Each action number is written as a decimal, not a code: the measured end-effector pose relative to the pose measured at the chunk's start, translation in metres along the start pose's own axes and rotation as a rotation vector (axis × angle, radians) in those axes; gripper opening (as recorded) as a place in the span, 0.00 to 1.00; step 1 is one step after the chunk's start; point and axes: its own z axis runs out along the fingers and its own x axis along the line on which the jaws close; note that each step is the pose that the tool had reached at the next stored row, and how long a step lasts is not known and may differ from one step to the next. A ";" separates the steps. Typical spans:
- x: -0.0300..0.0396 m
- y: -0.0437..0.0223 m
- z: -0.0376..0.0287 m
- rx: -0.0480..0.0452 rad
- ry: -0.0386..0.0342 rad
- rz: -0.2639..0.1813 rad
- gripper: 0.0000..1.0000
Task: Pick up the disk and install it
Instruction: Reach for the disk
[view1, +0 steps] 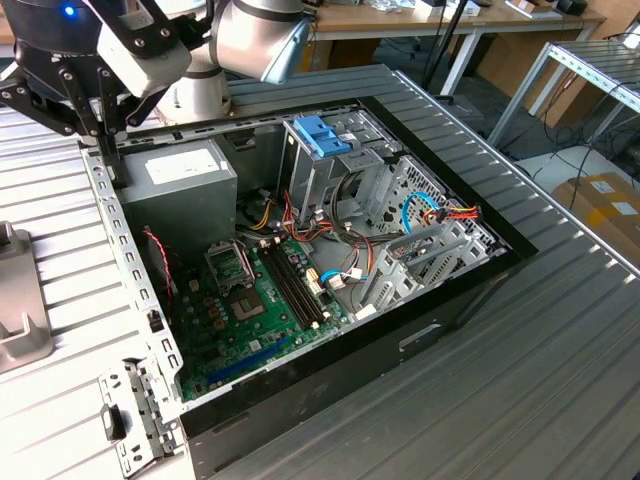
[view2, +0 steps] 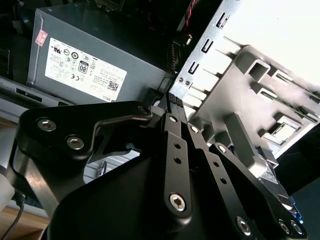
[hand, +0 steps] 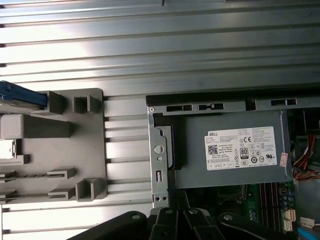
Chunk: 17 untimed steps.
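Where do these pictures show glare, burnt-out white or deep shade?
Second wrist view: the area past the case's metal frame burns out to white. First wrist view: glare streaks run along the ribbed metal table. Exterior view: the inside of the computer case is shaded.

Open computer case (view1: 470, 290) flat on ribbed metal table (view1: 560, 400). Gripper (view1: 108, 150) at far corner on exterior view's left, above case rim, just beside grey power-supply box (view1: 180, 180). Blue clip (view1: 322, 135) atop drive cage (view1: 375, 185), far side. Motherboard (view1: 250, 310) nearer.

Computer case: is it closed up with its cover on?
No, in the exterior view the case lies open, its green board exposed.
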 end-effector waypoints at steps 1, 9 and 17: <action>0.0009 0.0000 0.0000 0.0000 0.0000 0.000 0.10; 0.0085 -0.0006 -0.0003 0.0000 0.0000 0.000 0.10; 0.0173 -0.0013 -0.0005 0.0000 0.0000 0.000 0.10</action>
